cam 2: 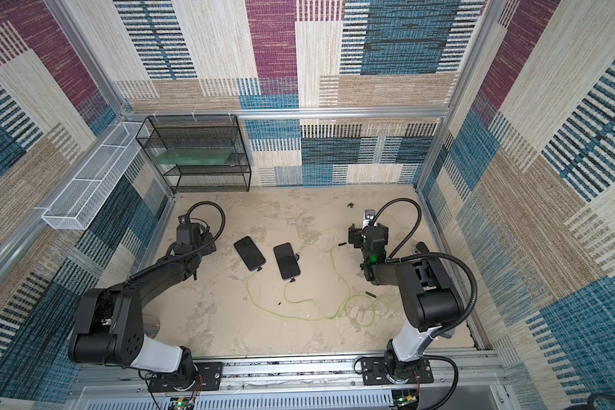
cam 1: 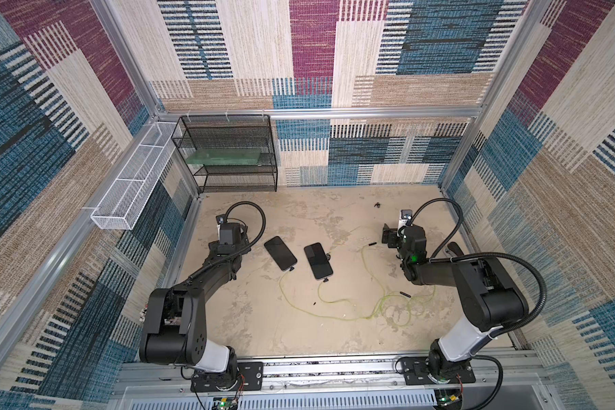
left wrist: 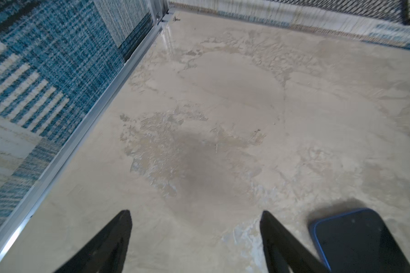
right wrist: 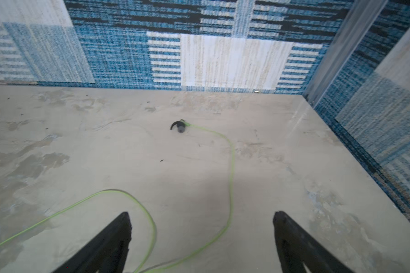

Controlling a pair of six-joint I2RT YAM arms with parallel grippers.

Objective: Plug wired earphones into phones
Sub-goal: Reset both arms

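The left gripper (left wrist: 195,212) is spread wide over the desk (left wrist: 223,94), holding nothing; the right gripper (right wrist: 201,212) is equally wide and empty above a loop of the wired earphones (right wrist: 232,165); the phones (cam 1: 318,260) lie side by side mid-desk, yellow-green cables trailing from their near ends.

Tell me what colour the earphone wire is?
The wire is bright yellow-green, clearest in the right wrist view.

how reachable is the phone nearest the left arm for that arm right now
Probably well within reach. The left pincer is open and empty over the bare table, and the nearer phone lies flat just beside it, with no cable or other thing between them.
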